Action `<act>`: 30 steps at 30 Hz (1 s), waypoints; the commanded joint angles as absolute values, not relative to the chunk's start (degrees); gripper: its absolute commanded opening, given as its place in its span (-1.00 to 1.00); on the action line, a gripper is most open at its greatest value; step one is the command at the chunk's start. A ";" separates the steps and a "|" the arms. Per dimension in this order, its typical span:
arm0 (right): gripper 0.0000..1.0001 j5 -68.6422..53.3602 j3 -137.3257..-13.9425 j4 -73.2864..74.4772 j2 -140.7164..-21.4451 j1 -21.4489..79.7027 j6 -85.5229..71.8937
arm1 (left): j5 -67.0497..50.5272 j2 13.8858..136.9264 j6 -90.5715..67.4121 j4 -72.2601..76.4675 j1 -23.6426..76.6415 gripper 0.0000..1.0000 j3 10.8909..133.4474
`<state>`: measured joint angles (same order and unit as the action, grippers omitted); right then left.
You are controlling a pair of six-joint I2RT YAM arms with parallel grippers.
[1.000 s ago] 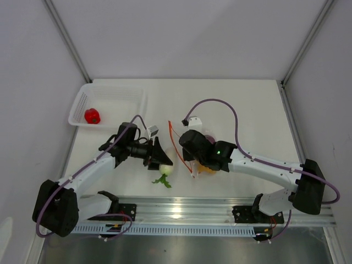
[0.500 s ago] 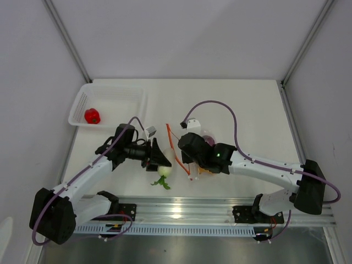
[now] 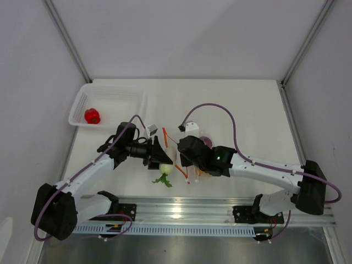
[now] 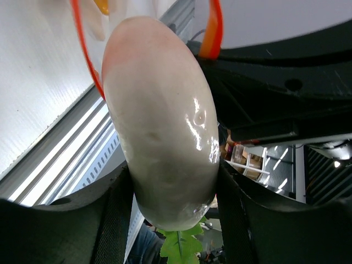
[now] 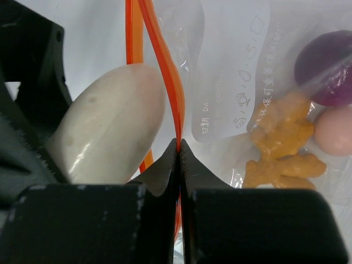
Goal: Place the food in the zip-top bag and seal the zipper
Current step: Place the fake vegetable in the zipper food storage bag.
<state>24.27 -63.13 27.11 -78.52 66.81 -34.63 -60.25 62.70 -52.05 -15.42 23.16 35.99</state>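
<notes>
My left gripper [image 3: 160, 161] is shut on the white food [image 3: 165, 169], a smooth toy radish [image 4: 165, 126] with a green leaf [image 4: 179, 248] hanging below. Its tip lies between the two orange-red strips of the zipper [image 4: 212, 33]. My right gripper [image 5: 180, 144] is shut on one strip of the zipper [image 5: 165, 71], holding the mouth of the zip-top bag [image 5: 231, 71] beside the white food [image 5: 110, 132]. Inside the bag lie a purple food [image 5: 327, 66], an orange-yellow one [image 5: 280, 143] and a pale pink one [image 5: 333, 129]. A red food [image 3: 92, 116] sits in the basket.
The white slotted basket [image 3: 113, 94] stands at the back left of the table. The metal rail [image 3: 209, 212] with both arm bases runs along the near edge. Purple cable [image 3: 220, 110] loops over the right arm.
My right gripper has drawn the bag's mouth left and nearer, up to the white food. My left gripper has shifted only slightly, still holding the food.
</notes>
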 commanded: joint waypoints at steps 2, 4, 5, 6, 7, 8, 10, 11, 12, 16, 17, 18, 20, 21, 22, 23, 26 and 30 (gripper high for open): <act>-1.00 24.26 -63.19 24.26 -75.59 67.41 -34.19 | -61.61 65.74 -53.70 -13.28 23.82 -0.77 37.88; -1.00 23.39 -62.84 24.08 -75.15 67.50 -34.10 | -61.00 66.88 -55.45 -10.64 23.82 -0.77 37.62; -1.00 23.03 -62.67 24.00 -75.15 67.50 -34.28 | -60.56 67.23 -56.42 -9.76 23.82 -0.77 37.70; -1.00 22.51 -62.58 23.82 -74.97 67.59 -34.36 | -59.60 67.67 -56.69 -9.06 23.82 -0.76 37.97; -1.00 22.33 -62.49 23.73 -74.88 67.59 -34.37 | -58.02 67.85 -57.12 -8.70 23.82 -0.75 37.88; -1.00 22.15 -62.49 23.73 -74.88 67.59 -34.45 | -57.31 68.03 -58.26 -8.27 23.82 -0.74 37.97; -1.00 21.36 -62.58 23.73 -74.62 67.59 -34.63 | -55.30 68.38 -61.59 -5.20 23.82 -0.73 37.71; -1.00 20.84 -62.75 23.99 -74.88 67.59 -34.72 | -53.54 67.86 -62.74 -2.58 23.91 -0.72 36.66; -1.00 20.48 -62.93 24.17 -74.97 67.59 -34.89 | -52.57 67.68 -64.06 -1.33 23.82 -0.73 36.39; -1.00 20.04 -63.37 24.61 -74.97 67.68 -36.21 | -46.24 66.97 -65.66 -1.32 23.82 -0.74 37.09; -1.00 20.13 -63.54 25.22 -74.97 67.76 -36.56 | -45.27 66.71 -65.48 -1.23 23.82 -0.74 37.35; -1.00 20.30 -63.63 25.57 -74.71 67.76 -37.43 | -42.83 66.19 -64.78 -1.58 23.73 -0.73 38.14; -1.00 20.65 -63.98 26.62 -74.01 67.76 -38.23 | -40.27 65.74 -63.55 -2.54 23.73 -0.70 38.76; -1.00 20.65 -63.90 26.72 -73.39 67.76 -38.84 | -38.43 65.74 -62.76 -3.59 23.73 -0.67 39.80; -1.00 20.57 -63.72 26.63 -73.04 67.85 -39.11 | -38.15 65.74 -62.67 -3.69 23.73 -0.67 39.99; -1.00 20.57 -63.55 26.63 -72.69 67.76 -39.29 | -37.88 65.74 -62.75 -3.69 23.73 -0.67 40.34; -1.00 20.04 -63.37 26.63 -72.33 67.76 -39.55 | -35.25 65.22 -63.45 -4.83 23.82 -0.62 41.31; -1.00 19.86 -63.63 25.23 -73.12 67.85 -39.64 | -30.42 62.32 -62.76 -7.46 25.22 -0.56 42.27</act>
<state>20.25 -62.67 26.33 -73.91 67.18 -38.33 -36.75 65.39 -63.00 -6.22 24.12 39.35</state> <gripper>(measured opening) 0.006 0.579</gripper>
